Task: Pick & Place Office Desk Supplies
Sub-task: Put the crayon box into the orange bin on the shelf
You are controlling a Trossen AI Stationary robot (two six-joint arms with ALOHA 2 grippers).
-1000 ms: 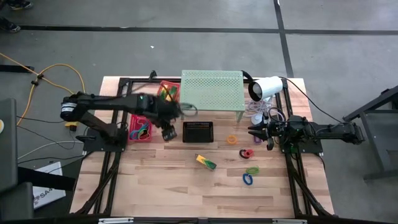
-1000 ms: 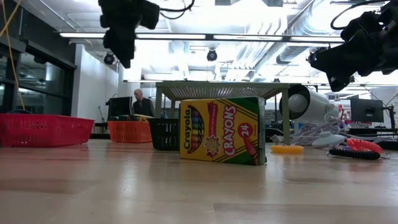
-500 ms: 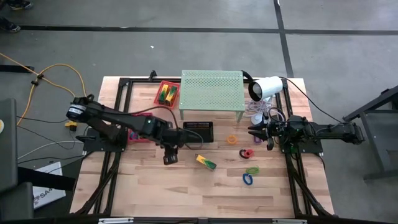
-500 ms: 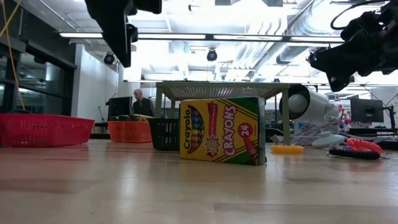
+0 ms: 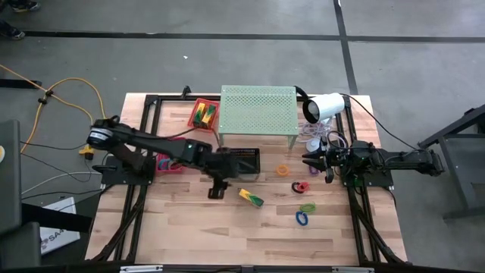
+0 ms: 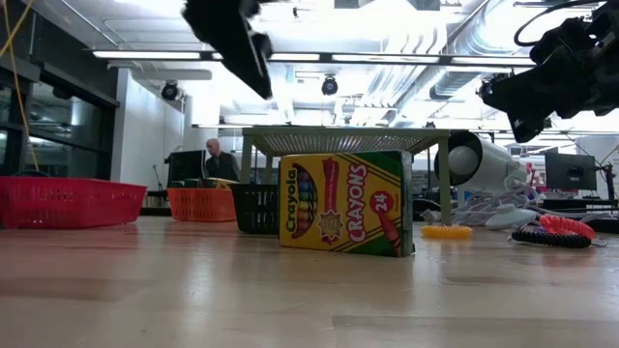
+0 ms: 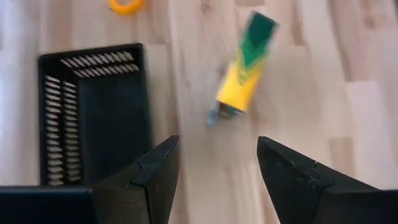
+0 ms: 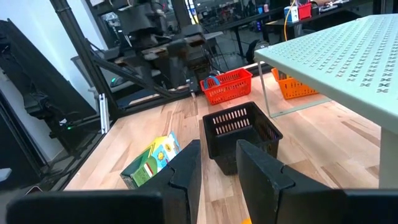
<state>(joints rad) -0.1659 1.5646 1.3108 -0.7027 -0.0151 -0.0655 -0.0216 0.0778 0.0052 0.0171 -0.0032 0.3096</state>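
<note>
A yellow-and-green crayon box (image 5: 251, 197) stands on its long narrow side on the table, shown in the left wrist view (image 7: 244, 73) and the low view (image 6: 346, 201). My left gripper (image 5: 217, 189) (image 7: 214, 143) hovers open above the table just left of the box, touching nothing. Orange (image 5: 283, 170), red (image 5: 301, 186), green (image 5: 307, 207) and blue (image 5: 301, 218) loops lie on the table to the box's right. More yellow-green boxes sit in a red basket (image 5: 203, 112) at the far left. My right gripper (image 5: 308, 161) (image 8: 217, 152) waits open, raised near the loops.
A black basket (image 5: 241, 161) (image 7: 93, 112) stands just beyond the left gripper. A second red basket (image 5: 168, 162) sits under the left arm. The pale-green perforated shelf (image 5: 258, 110) and white lamp (image 5: 322, 106) fill the far side. Bare wood lies along the near edge.
My left gripper has swung from beside the red basket toward the table's near edge, then to the right, ending close to the crayon box. The right arm and all objects have stayed put.
</note>
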